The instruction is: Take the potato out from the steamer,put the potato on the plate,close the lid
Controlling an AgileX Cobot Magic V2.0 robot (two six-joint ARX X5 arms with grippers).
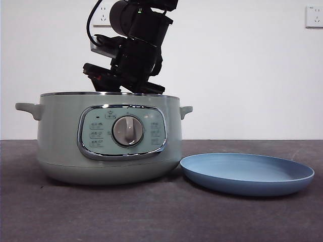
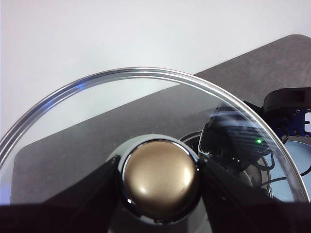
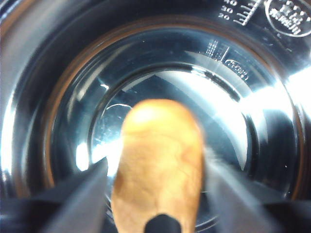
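The pale green steamer (image 1: 108,138) stands at the left of the table with no lid on it. My right arm (image 1: 132,55) reaches down into it from above. In the right wrist view my right gripper (image 3: 154,167) is inside the shiny inner pot (image 3: 58,97), with its jaws closing on the brown-orange potato (image 3: 160,141). The light-blue plate (image 1: 247,173) lies empty to the right of the steamer. My left gripper (image 2: 159,182) is shut on the knob of the glass lid (image 2: 146,107) and holds it away from the pot, out of the front view.
The table is dark grey, with a white wall behind it that has sockets (image 1: 314,16). Through the lid's glass the left wrist view shows the right arm (image 2: 243,145) and part of the plate (image 2: 297,160).
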